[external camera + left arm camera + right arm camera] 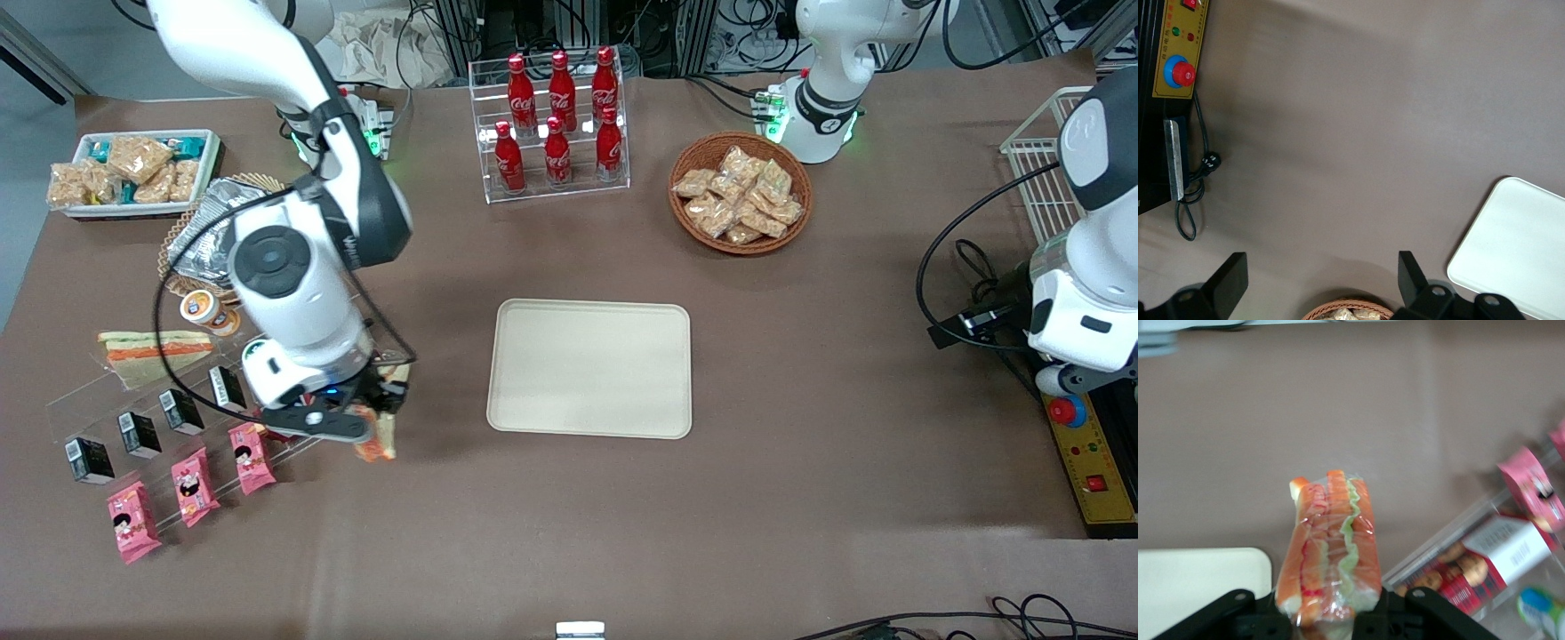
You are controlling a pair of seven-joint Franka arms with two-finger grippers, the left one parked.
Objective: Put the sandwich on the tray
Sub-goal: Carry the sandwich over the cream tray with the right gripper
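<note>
Tool (378,418) is pinching the sandwich (1328,550), hanging above the worktop (569,533) toward the working arm's end, beside the tray (590,369), apart from it.

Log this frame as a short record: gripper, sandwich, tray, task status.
gripper: shut on the sandwich, above the table, toward the working arm's end from the tray
sandwich: held off the table, wrapped, filling layers showing
tray: empty, flat on the table
other sandwich: lying on the clear rack, untouched
task status: sandwich lifted, not yet on the tray
</note>
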